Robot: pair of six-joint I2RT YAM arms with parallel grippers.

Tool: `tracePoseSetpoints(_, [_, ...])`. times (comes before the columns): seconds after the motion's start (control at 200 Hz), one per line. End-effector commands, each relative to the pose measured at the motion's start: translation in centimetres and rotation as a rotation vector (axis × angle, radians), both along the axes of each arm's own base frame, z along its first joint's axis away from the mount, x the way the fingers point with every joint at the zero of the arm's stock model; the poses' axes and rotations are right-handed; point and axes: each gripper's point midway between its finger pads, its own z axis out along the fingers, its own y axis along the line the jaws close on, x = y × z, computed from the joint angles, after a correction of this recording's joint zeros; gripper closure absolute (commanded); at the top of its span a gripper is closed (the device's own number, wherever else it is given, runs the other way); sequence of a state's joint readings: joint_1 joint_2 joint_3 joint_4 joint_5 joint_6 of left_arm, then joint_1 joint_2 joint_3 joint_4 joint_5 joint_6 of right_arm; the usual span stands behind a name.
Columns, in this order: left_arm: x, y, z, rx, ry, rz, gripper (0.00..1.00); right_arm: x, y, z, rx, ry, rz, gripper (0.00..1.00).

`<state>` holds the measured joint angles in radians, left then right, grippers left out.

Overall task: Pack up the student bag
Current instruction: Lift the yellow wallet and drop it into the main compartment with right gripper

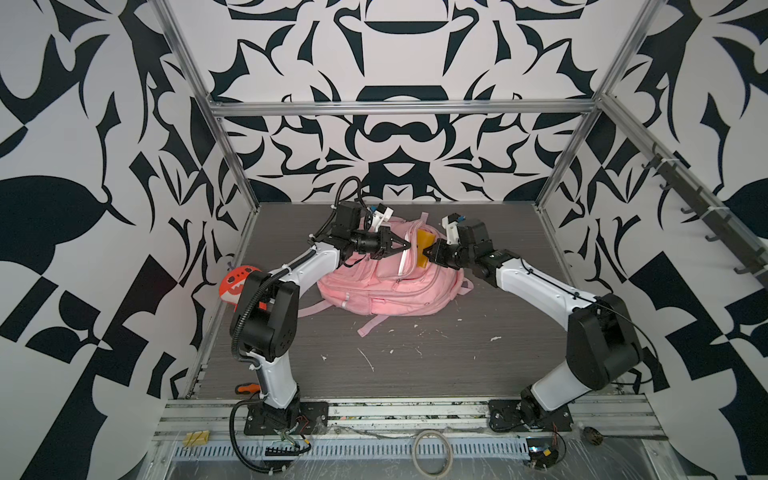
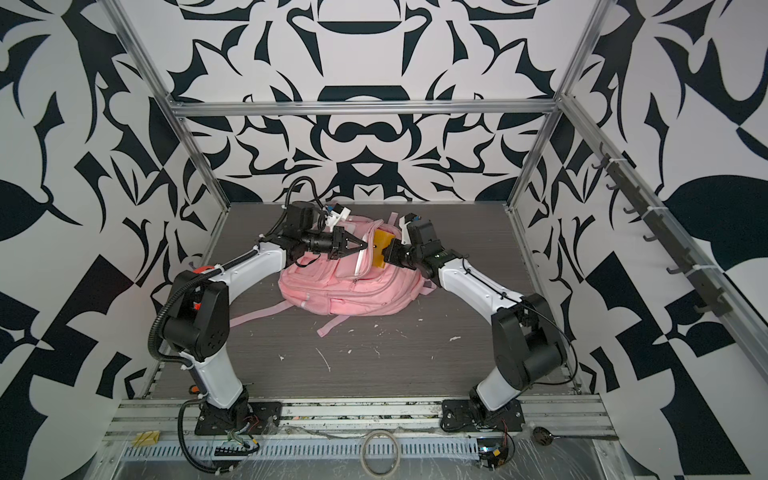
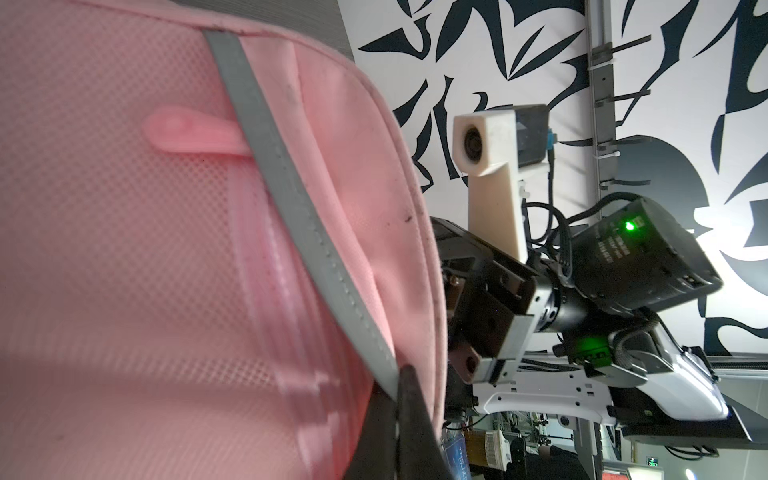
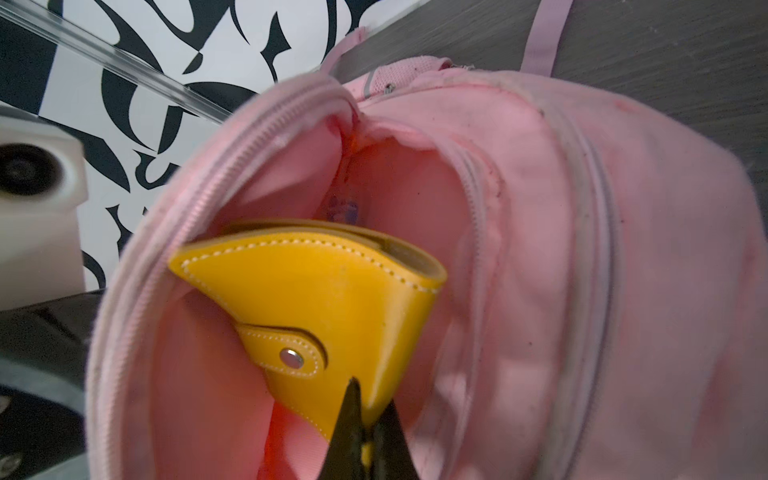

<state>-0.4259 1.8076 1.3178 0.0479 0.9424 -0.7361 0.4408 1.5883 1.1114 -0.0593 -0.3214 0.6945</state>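
Observation:
The pink student bag (image 1: 390,291) (image 2: 353,293) lies on the grey table with its main zip opening turned upward. My left gripper (image 1: 409,246) (image 2: 365,246) is shut on the bag's front flap, at the grey reflective strip (image 3: 291,199); its fingertips (image 3: 411,386) pinch the pink edge and hold the opening apart. My right gripper (image 1: 424,251) (image 2: 384,254) (image 4: 370,409) is shut on a corner of a yellow leather snap case (image 4: 332,299) (image 1: 426,243). The case sits partly inside the bag's open mouth (image 4: 395,199), between the two zip rows.
An orange-red toothy plush toy (image 1: 233,286) lies at the table's left edge, behind my left arm. Pink straps (image 1: 370,326) trail toward the front. Metal frame posts (image 1: 232,158) ring the table. A rail of hooks (image 1: 706,216) runs along the right wall.

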Motion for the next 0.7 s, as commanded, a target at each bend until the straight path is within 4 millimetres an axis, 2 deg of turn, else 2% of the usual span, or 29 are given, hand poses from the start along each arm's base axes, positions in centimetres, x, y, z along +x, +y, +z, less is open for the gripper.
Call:
tracePoseSetpoints(0.0, [-1.9, -0.7, 4.4, -0.078, -0.104, -0.069, 1.00, 0.7, 0.5, 3.4, 0.035, -0.069, -0.018, 1.00])
tracePoseSetpoints(0.175, [-1.3, -0.8, 4.7, -0.083, -0.109, -0.053, 1.00, -0.8, -1.0, 0.8, -0.012, 0.027, -0.076, 1.00])
tracePoseSetpoints(0.24, [-1.2, -1.0, 4.9, -0.091, -0.110, -0.055, 1.00, -1.1, -1.0, 0.6, -0.001, 0.021, -0.067, 1.00])
tracePoseSetpoints(0.335, [-1.5, -1.4, 4.7, -0.094, -0.103, -0.074, 1.00, -1.0, 0.3, 1.4, 0.057, -0.019, -0.009, 1.00])
tracePoseSetpoints(0.435, [-1.8, -1.7, 4.2, -0.090, -0.093, -0.081, 1.00, -0.3, 2.3, 2.6, 0.097, -0.075, 0.069, 0.93])
tracePoseSetpoints(0.565, [-1.9, -2.0, 3.9, -0.093, -0.081, -0.085, 1.00, 0.7, 4.0, 2.2, 0.108, -0.074, 0.129, 0.88])
tracePoseSetpoints(0.63, [-1.9, -2.1, 4.0, -0.094, -0.082, -0.085, 1.00, 1.1, 4.2, 2.1, 0.116, -0.072, 0.128, 0.86])
tracePoseSetpoints(0.695, [-1.7, -2.1, 4.0, -0.091, -0.079, -0.075, 1.00, 1.0, 4.1, 2.7, 0.131, -0.092, 0.122, 0.73])
